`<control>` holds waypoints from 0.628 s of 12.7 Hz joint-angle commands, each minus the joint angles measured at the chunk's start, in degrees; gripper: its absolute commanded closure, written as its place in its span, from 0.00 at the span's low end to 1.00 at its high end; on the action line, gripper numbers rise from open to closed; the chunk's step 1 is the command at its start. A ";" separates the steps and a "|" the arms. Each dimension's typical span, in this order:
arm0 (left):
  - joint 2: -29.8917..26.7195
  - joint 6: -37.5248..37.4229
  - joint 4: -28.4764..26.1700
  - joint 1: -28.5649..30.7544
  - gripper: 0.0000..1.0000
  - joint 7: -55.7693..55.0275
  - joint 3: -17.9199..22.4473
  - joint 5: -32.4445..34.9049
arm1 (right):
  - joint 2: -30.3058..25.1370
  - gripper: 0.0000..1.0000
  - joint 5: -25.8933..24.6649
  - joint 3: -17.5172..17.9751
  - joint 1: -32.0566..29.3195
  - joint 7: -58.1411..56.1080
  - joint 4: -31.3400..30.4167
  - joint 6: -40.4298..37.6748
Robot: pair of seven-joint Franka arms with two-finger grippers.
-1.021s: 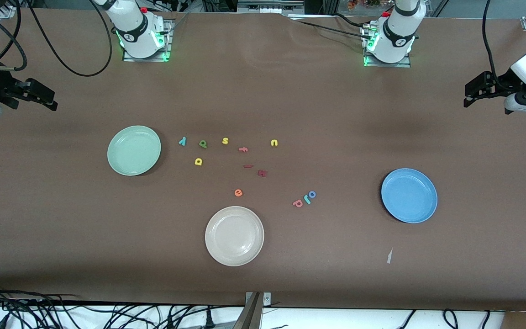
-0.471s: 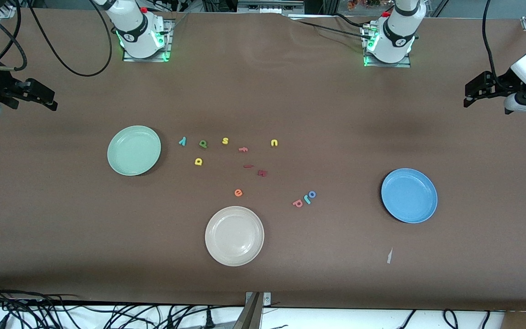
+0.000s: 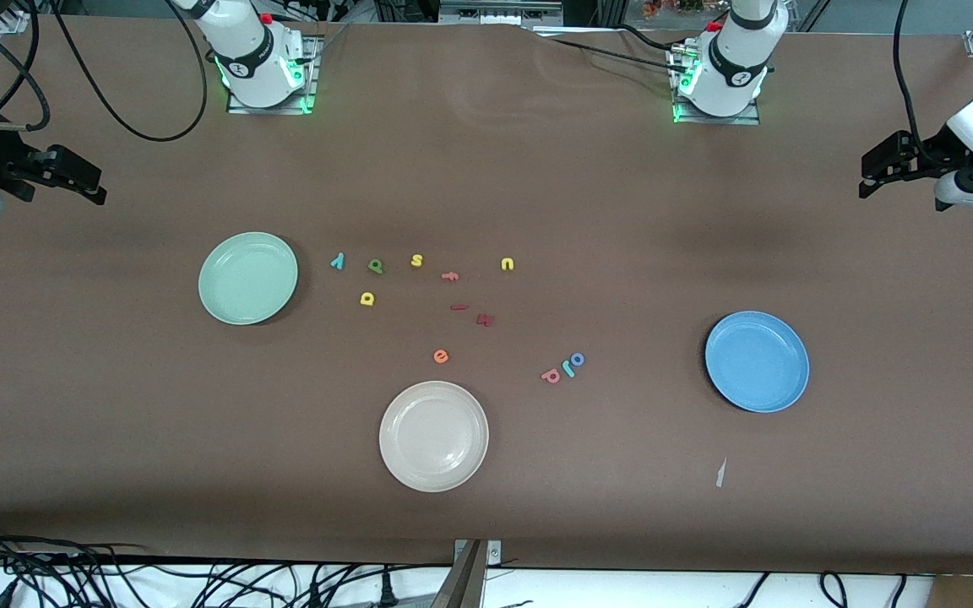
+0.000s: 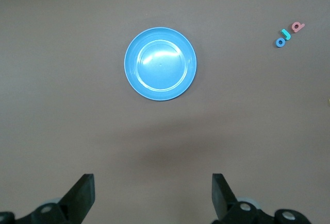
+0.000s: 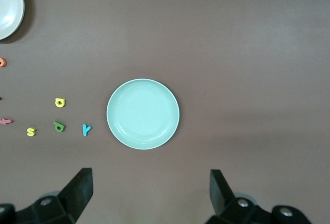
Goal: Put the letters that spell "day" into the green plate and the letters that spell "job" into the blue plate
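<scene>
The green plate (image 3: 247, 278) lies toward the right arm's end, with the teal y (image 3: 338, 261), green d (image 3: 376, 266) and yellow a (image 3: 366, 298) on the table beside it. The blue plate (image 3: 757, 361) lies toward the left arm's end. The pink b (image 3: 551, 376), teal j (image 3: 568, 368) and blue o (image 3: 578, 360) sit in a row between it and the cream plate. My right gripper (image 3: 85, 186) hangs open and empty over its end of the table, high above the green plate (image 5: 143, 114). My left gripper (image 3: 871, 176) hangs open over its end, above the blue plate (image 4: 160, 64).
A cream plate (image 3: 433, 436) sits nearest the front camera. Other letters lie mid-table: yellow s (image 3: 416, 260), yellow u (image 3: 508, 264), pink f (image 3: 450, 275), orange e (image 3: 441, 356) and two dark red pieces (image 3: 486, 319). A paper scrap (image 3: 720, 473) lies near the blue plate.
</scene>
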 commanded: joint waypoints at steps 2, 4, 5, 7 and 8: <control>1.04 -1.42 1.86 0.25 0.00 -0.31 -0.07 -1.68 | -0.20 0.00 -0.45 0.45 -0.45 0.07 0.36 -0.68; 1.04 -1.42 1.86 0.34 0.00 -0.31 -0.07 -1.68 | -0.20 0.00 -0.18 0.45 -0.45 0.16 0.36 -0.68; 1.04 -1.42 1.86 0.34 0.00 -0.22 0.02 -1.59 | -0.20 0.00 -0.18 0.45 -0.45 0.16 0.36 -0.42; 1.04 -1.42 1.86 0.34 0.00 -0.22 -0.07 -1.68 | -0.20 0.00 -0.36 0.54 -0.36 0.16 0.28 0.11; 1.04 -1.42 1.86 0.34 0.00 -0.22 -0.07 -1.68 | -0.20 0.00 -0.10 0.62 -0.36 0.25 0.19 -0.15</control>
